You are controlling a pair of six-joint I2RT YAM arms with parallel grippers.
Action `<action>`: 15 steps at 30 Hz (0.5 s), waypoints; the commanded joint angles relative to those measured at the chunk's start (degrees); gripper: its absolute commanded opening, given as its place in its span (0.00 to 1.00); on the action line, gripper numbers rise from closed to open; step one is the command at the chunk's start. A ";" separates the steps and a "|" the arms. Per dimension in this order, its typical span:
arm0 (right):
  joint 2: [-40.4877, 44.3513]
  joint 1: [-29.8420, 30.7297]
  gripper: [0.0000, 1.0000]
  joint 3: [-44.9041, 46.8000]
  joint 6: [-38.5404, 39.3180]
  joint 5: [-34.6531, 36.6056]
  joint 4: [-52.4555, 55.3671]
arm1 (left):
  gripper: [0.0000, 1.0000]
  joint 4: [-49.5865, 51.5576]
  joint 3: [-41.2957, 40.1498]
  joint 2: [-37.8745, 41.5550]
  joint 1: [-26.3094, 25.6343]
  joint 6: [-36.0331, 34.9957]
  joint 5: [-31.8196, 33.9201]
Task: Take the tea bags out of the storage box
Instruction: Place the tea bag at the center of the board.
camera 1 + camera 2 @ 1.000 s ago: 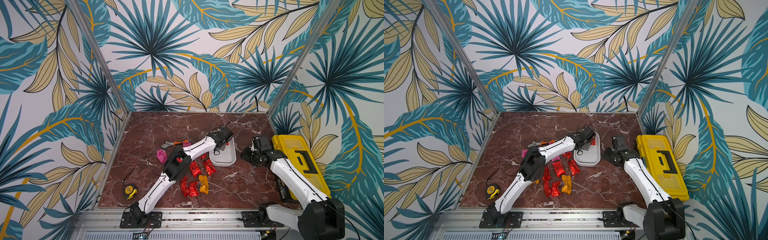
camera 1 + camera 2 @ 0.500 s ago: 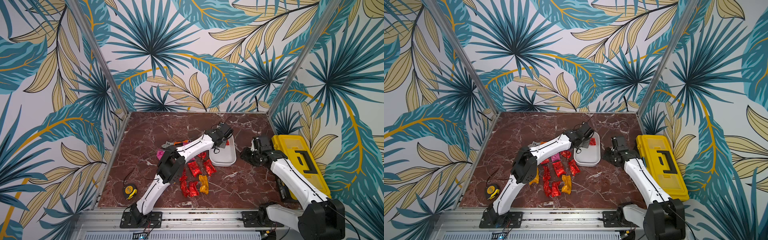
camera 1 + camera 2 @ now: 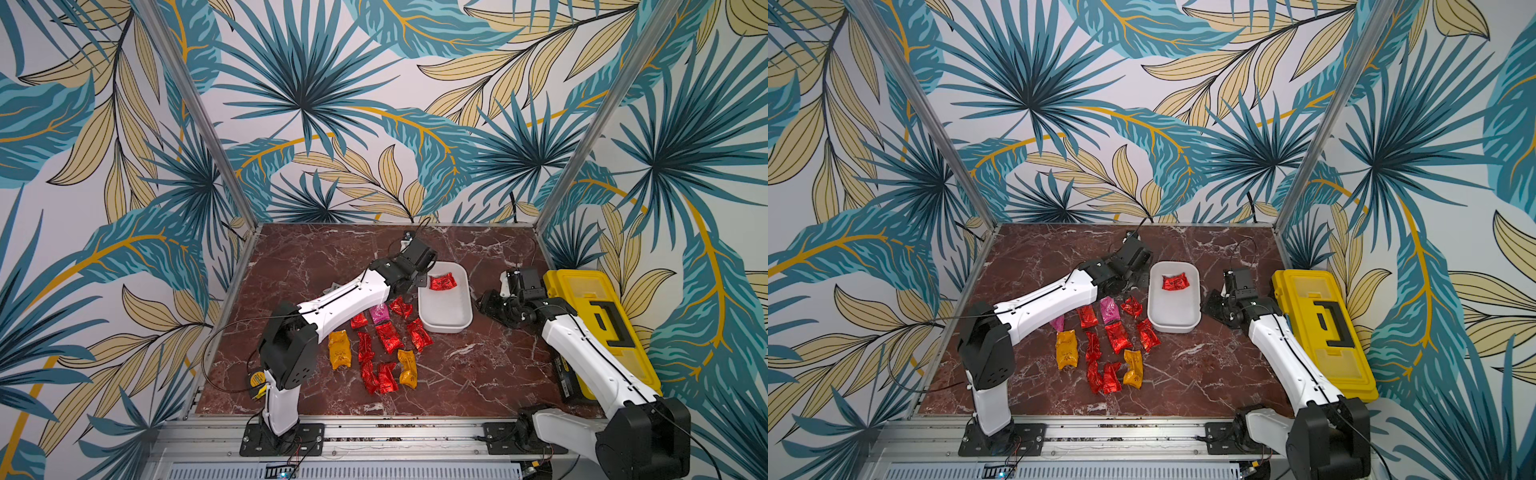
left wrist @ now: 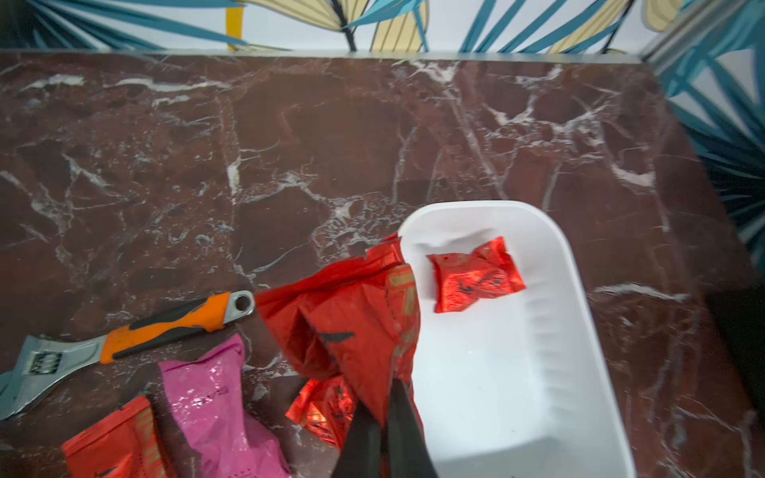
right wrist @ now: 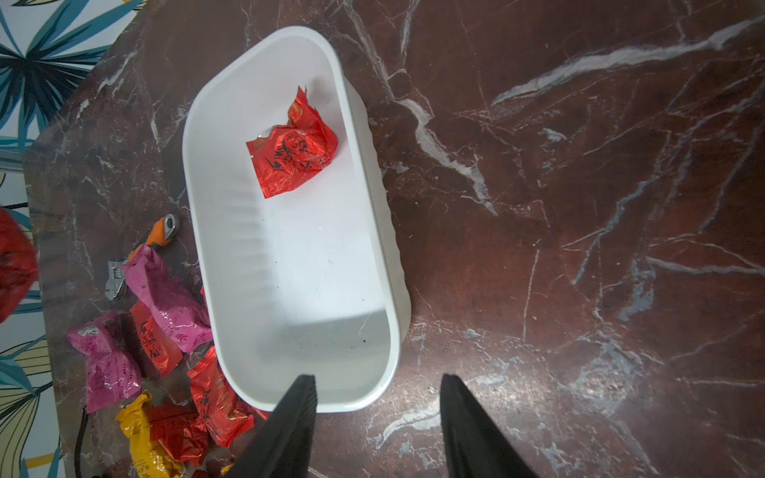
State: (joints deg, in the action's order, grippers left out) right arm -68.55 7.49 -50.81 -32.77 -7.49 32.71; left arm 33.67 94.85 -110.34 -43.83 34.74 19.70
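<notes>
My left gripper (image 4: 378, 399) is pinched shut on a red tea bag (image 4: 352, 327), which hangs crumpled just beyond the fingertips, right beside the rim of the storage box (image 4: 476, 372). I'd carry it away from that wall toward the loose tea bags (image 3: 386, 336) lying on the marble. I'd let go low, so the foil doesn't skid onto the wrench (image 4: 165, 327). One last red sachet (image 4: 476, 275) lies inside the box, farther out from the tips. My right gripper (image 5: 376, 389) has its fingers apart, one at the box's near end wall and the other over bare marble. I judge it could steady the tub.
</notes>
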 commanded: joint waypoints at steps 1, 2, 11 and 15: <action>-0.52 -0.18 0.54 -0.36 0.87 -1.63 -0.43 | 0.00 -0.43 -1.38 -4.38 2.06 -1.18 -1.26; -0.46 -0.19 0.54 -0.35 0.98 -1.62 -0.30 | 0.00 -0.29 -0.94 -5.47 2.42 -1.38 -1.33; -0.76 -0.18 0.54 -0.30 0.61 -1.63 0.03 | 0.03 -0.30 2.21 -13.63 3.76 -2.06 -3.11; -1.21 -0.10 0.54 -0.77 0.50 -1.82 0.12 | 0.26 -1.32 2.25 -14.20 4.15 -1.79 -4.67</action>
State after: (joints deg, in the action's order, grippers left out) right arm -69.14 7.49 -50.81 -32.56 -8.71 32.71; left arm 33.32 94.91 -125.08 -40.03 33.15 16.51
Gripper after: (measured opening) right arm 0.537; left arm 0.229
